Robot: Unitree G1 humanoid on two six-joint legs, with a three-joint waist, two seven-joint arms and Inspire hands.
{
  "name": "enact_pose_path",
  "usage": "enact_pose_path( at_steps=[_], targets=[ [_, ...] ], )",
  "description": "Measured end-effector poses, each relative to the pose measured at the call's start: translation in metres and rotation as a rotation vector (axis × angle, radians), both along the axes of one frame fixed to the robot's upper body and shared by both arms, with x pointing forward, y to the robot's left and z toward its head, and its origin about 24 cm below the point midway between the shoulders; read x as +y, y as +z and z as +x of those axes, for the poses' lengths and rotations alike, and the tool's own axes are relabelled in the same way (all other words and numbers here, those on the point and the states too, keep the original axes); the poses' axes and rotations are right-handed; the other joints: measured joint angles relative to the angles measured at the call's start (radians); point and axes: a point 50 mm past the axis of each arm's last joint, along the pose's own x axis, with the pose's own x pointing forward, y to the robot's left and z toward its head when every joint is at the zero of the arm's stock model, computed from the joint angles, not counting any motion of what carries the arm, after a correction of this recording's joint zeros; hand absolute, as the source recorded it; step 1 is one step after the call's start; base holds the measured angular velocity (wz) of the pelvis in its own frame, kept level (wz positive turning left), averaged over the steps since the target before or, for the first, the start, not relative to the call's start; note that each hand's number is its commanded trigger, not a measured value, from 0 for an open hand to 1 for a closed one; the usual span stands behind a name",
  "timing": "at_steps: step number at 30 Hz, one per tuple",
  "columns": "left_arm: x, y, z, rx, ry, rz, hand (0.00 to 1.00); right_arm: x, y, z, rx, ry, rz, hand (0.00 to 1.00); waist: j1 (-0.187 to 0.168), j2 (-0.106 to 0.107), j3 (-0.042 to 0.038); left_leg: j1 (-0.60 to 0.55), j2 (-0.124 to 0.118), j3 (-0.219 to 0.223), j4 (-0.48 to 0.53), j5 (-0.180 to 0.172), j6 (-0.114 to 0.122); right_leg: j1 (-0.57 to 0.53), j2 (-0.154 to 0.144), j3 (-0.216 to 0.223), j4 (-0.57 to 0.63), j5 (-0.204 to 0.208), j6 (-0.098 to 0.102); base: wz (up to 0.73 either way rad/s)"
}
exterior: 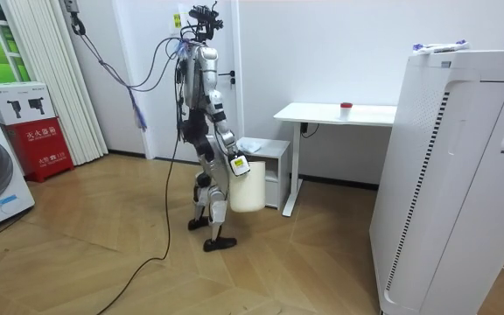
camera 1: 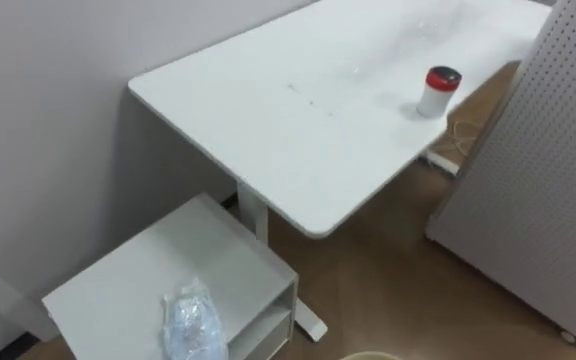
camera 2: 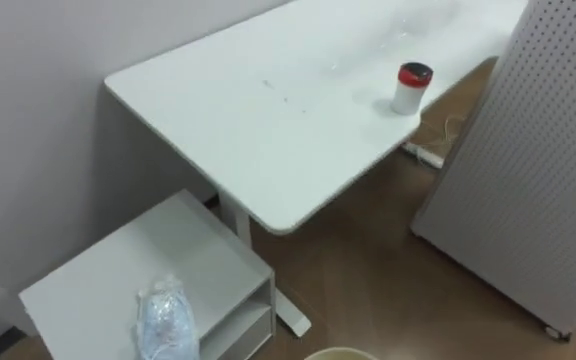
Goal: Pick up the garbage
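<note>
Brown wood flooring runs under a white desk (camera 1: 298,120) set against a pale wall, with a low white cabinet (camera 1: 128,290) tucked beside the desk's leg. You're at the approach step. Your robot stands just short of the cabinet. In the room view its right hand (exterior: 238,164) hangs at hip height with a smooth, cream, round bin (exterior: 247,185) beneath it. That hand is clamped on the rim.

The garbage, a crumpled clear plastic bag (camera 1: 193,322), lies on the cabinet's flat matt top. It is ahead of the hand and about level with it, near but apart. It looks thin and crinkly, so expect it to collapse under a pinch.

Next you'll likely need to close in and bring a free hand over the bag. A red-capped white canister (camera 1: 438,92) stands upright on the desk, well beyond.
</note>
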Motion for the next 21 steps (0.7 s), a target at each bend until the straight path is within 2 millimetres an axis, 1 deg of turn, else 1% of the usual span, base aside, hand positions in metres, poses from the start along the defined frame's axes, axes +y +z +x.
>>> enact_pose_path(
  at_steps=[1,2,3,4,5,6,7,8,9,10,11,12,13,14,16,17,18,21],
  targets=[
    [-0.002,0.005,0.009,-0.023,-0.014,0.005,0.00,0.000,0.001,0.004,-0.007,0.021,-0.008,1.00,-0.002,0.003,0.0019,-0.015,-0.001,0.001,0.010,0.000,0.000,-0.013,-0.002,0.001,0.005,0.000,0.000,-0.14],
    [-0.004,0.014,0.025,-0.072,-0.032,0.008,0.00,0.002,0.004,0.013,-0.022,0.064,-0.021,1.00,-0.002,0.010,0.0063,-0.042,-0.001,0.008,0.029,-0.001,0.003,-0.040,-0.003,0.007,0.014,0.000,-0.001,-0.17],
    [-0.005,0.023,0.037,-0.112,-0.029,0.013,0.00,0.004,0.008,0.023,-0.039,0.093,-0.029,1.00,-0.003,0.014,0.0133,-0.069,-0.001,0.016,0.050,-0.006,0.010,-0.074,-0.002,0.013,0.039,0.002,-0.004,-0.17],
    [-0.005,0.027,0.043,-0.129,-0.025,0.016,0.00,0.005,0.009,0.027,-0.047,0.107,-0.031,1.00,-0.009,0.016,0.0153,-0.089,0.000,0.016,0.065,-0.006,0.010,-0.094,-0.002,0.018,0.051,0.002,-0.005,-0.17],
    [-0.004,0.035,0.053,-0.166,-0.015,0.015,0.00,0.007,0.012,0.035,-0.064,0.127,-0.033,1.00,-0.018,0.017,0.0168,-0.129,0.002,0.018,0.088,-0.008,0.012,-0.138,-0.002,0.029,0.076,0.003,-0.007,-0.11],
    [-0.004,0.043,0.062,-0.199,-0.015,0.024,0.00,0.009,0.015,0.041,-0.080,0.141,-0.035,1.00,-0.023,0.018,0.0191,-0.170,0.005,0.023,0.109,-0.011,0.015,-0.181,-0.003,0.032,0.101,0.006,-0.012,-0.11],
    [-0.004,0.047,0.067,-0.214,-0.015,0.029,0.00,0.010,0.016,0.044,-0.088,0.148,-0.036,1.00,-0.026,0.017,0.0203,-0.190,0.005,0.024,0.121,-0.012,0.015,-0.201,-0.004,0.033,0.113,0.007,-0.014,-0.08],
    [-0.003,0.053,0.073,-0.237,-0.015,0.037,0.00,0.012,0.019,0.051,-0.110,0.165,-0.036,1.00,-0.038,0.019,0.0237,-0.227,0.010,0.023,0.149,-0.013,0.014,-0.231,-0.003,0.031,0.127,0.010,-0.018,0.00],
    [0.000,0.060,0.079,-0.259,-0.013,0.051,0.00,0.015,0.023,0.059,-0.134,0.189,-0.038,1.00,-0.051,0.021,0.0305,-0.262,0.016,0.016,0.180,-0.019,0.012,-0.256,0.001,0.026,0.140,0.012,-0.021,0.00],
    [0.001,0.063,0.082,-0.272,-0.010,0.058,0.00,0.016,0.024,0.062,-0.141,0.197,-0.037,1.00,-0.058,0.019,0.0344,-0.277,0.016,0.016,0.193,-0.019,0.011,-0.268,0.002,0.026,0.143,0.012,-0.023,0.04],
    [0.002,0.070,0.088,-0.294,-0.013,0.075,0.00,0.019,0.026,0.066,-0.158,0.215,-0.038,1.00,-0.073,0.017,0.0420,-0.307,0.017,0.013,0.213,-0.019,0.011,-0.293,0.005,0.026,0.151,0.012,-0.025,0.00],
    [0.003,0.076,0.093,-0.317,-0.019,0.091,0.00,0.020,0.030,0.072,-0.177,0.229,-0.040,1.00,-0.080,0.015,0.0437,-0.339,0.020,0.012,0.230,-0.018,0.009,-0.323,0.007,0.026,0.161,0.012,-0.024,0.00],
    [0.002,0.078,0.095,-0.327,-0.021,0.093,0.00,0.021,0.031,0.073,-0.185,0.233,-0.041,1.00,-0.082,0.015,0.0438,-0.352,0.023,0.012,0.237,-0.018,0.009,-0.333,0.009,0.025,0.162,0.013,-0.022,-0.06],
    [0.001,0.080,0.097,-0.342,-0.029,0.102,0.00,0.022,0.032,0.075,-0.192,0.243,-0.042,1.00,-0.085,0.016,0.0441,-0.374,0.032,0.012,0.249,-0.017,0.008,-0.349,0.016,0.026,0.160,0.020,-0.025,-0.08],
    [-0.001,0.084,0.100,-0.371,-0.018,0.103,0.00,0.025,0.034,0.079,-0.213,0.264,-0.045,1.00,-0.095,0.016,0.0444,-0.406,0.038,0.010,0.263,-0.016,0.006,-0.376,0.018,0.015,0.160,0.028,-0.031,-0.03],
    [0.000,0.086,0.101,-0.386,0.000,0.106,0.00,0.028,0.036,0.081,-0.230,0.274,-0.045,1.00,-0.103,0.016,0.0446,-0.428,0.045,0.011,0.274,-0.016,0.006,-0.392,0.019,0.005,0.160,0.034,-0.036,0.00],
    [0.000,0.088,0.102,-0.396,0.011,0.115,0.00,0.032,0.036,0.083,-0.245,0.274,-0.036,1.00,-0.104,0.015,0.0450,-0.445,0.053,0.013,0.284,-0.016,0.005,-0.404,0.024,0.002,0.161,0.041,-0.047,0.00],
    [-0.002,0.090,0.103,-0.412,0.012,0.143,0.00,0.037,0.037,0.084,-0.262,0.268,-0.020,1.00,-0.108,0.014,0.0455,-0.473,0.066,0.012,0.301,-0.024,-0.001,-0.425,0.037,0.001,0.161,0.043,-0.051,-0.07]
  ],
)
